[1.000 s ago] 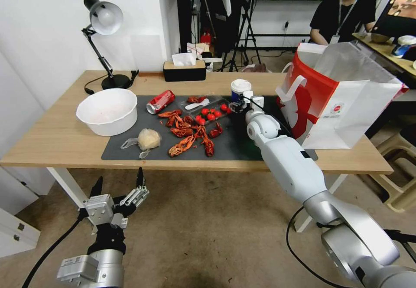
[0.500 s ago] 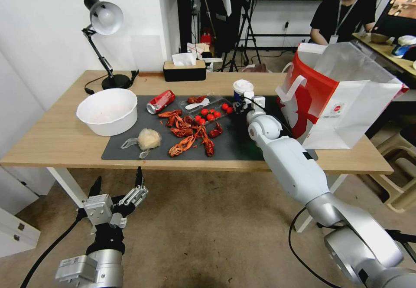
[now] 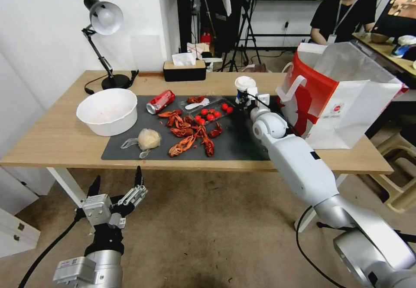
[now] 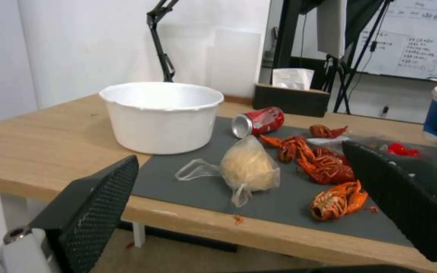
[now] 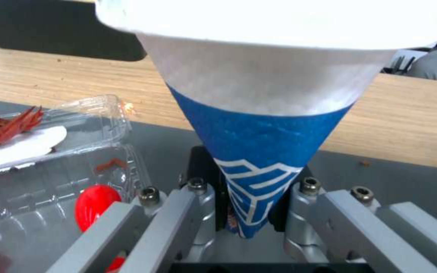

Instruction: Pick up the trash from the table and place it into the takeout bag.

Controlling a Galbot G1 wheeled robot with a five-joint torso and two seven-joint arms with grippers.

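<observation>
Blue paper cup (image 3: 243, 89) with the white lid is the item being worked on right now. The right gripper (image 3: 251, 98) has its jaws clamped on the cup's lower body, top centre of the head view, just left of the takeout bag (image 3: 342, 95). From the right wrist view the cup (image 5: 269, 113) looks lifted a bit off the dark grey mat (image 3: 236, 142), though I can't be sure it's fully clear. It's not in the bag yet; I can't see inside the bag, so no idea if anything went in already.

Left gripper (image 3: 116, 187) hangs low at the lower left, below the desk (image 3: 56, 138) edge, jaws spread wide and holding nothing.

So I'd call it early days. Still sitting on the mat, by my count:
- one red soda can (image 3: 160, 101) on its side, upper left of the mat
- one small clear bag with a pale lump (image 3: 147, 139), near the front edge
- one clear plastic clamshell tray (image 3: 207, 108) with about eight red tomato-looking balls, plus a white spoon
- a pile of red crayfish shells (image 3: 190, 132), too tangled to count

Also one big white bowl (image 3: 107, 111) on the bare wood at left, one desk lamp (image 3: 104, 19) and one tissue box (image 3: 184, 69) at the back
</observation>
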